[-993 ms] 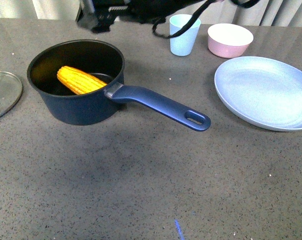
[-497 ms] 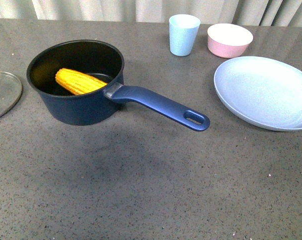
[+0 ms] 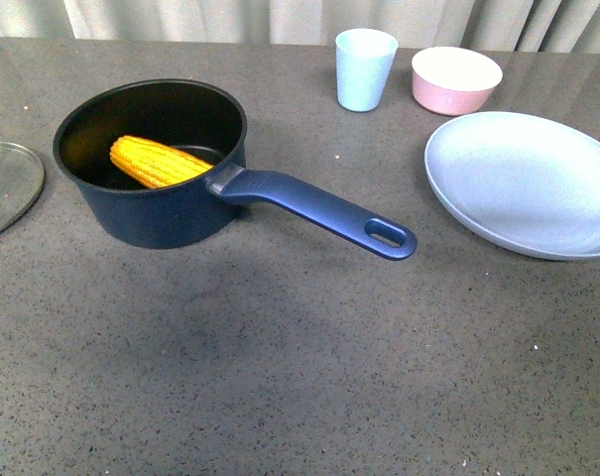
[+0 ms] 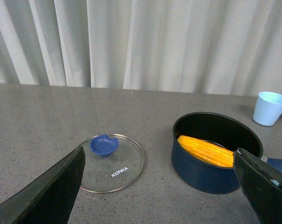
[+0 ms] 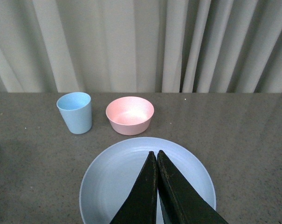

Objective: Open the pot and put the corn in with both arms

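The left gripper (image 4: 159,186) is hanging with its jaws spread wide and nothing between them, looking down over the lid and the pot from its wrist view, while neither arm is showing in the front view. Starting at the left of the pot (image 3: 151,164), the glass lid (image 3: 7,185) is lying flat on the grey table (image 3: 280,367), knob side up, just beside the pot and apart from it. The pot itself is standing open, and the corn (image 3: 159,162) is lying slantwise inside it, leaning toward the wall nearest the handle (image 3: 319,210), which is pointing away to the right. Right of the pot, well apart, the light blue plate (image 3: 523,183) is sitting bare, and the right gripper (image 5: 155,196) is hovering over it with its jaws pressed together on nothing. Behind the plate the blue cup (image 3: 365,67) and pink bowl (image 3: 456,79) are standing. To my eye the job is looking finished, both arms standing clear of the corn; nothing more seems called for than keeping them back.
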